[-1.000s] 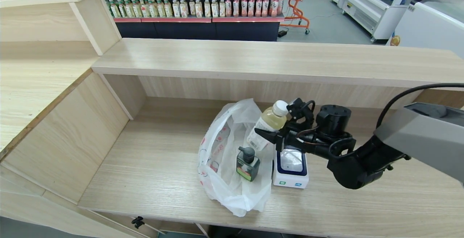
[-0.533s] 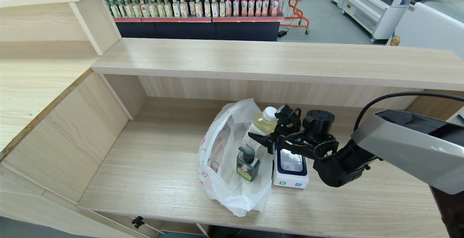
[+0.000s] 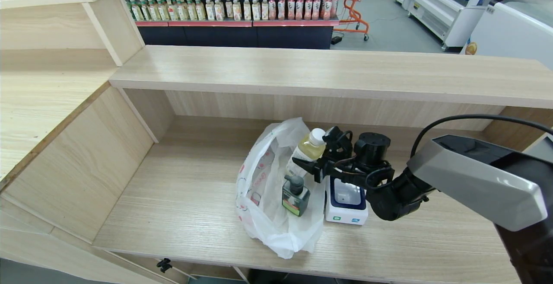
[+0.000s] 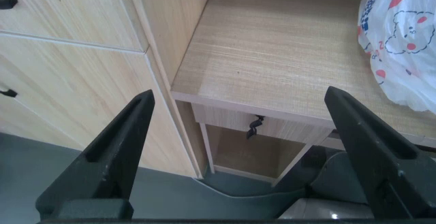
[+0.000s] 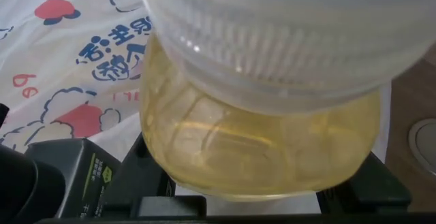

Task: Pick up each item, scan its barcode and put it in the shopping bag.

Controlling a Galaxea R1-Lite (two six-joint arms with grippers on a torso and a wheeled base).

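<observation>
Checkout counter, contents as seen.

- One drink bottle point(image 3: 308, 150): clear plastic, rounded shoulders, pale yellow liquid, ribbed white screw cap point(image 5: 286, 40), and a paper label on its lower body. It is tilted, cap up, over the right side of the bag's open mouth, with its lower end dipping inside.
- One right gripper point(image 3: 319, 152): black, its two fingers clamped on the drink bottle's shoulder just below the cap.
- One shopping bag point(image 3: 263, 189): thin, crinkled, translucent white plastic printed with red and blue cartoon figures. It lies open on the counter.
- One pump bottle point(image 3: 295, 195): dark, squarish, with a black pump head and a green and red label. It stands upright inside the bag.
- One scanner point(image 3: 346, 202): a white box with rounded corners and a dark blue frame round a glossy window. It sits just beside the bag, on its right.
- One left gripper point(image 4: 240, 96): two black wedge-shaped fingers spread wide with nothing between them, held off the counter's near left corner.
- One counter point(image 3: 181, 206): pale wood-grain laminate, flat, under a raised ledge.
</observation>
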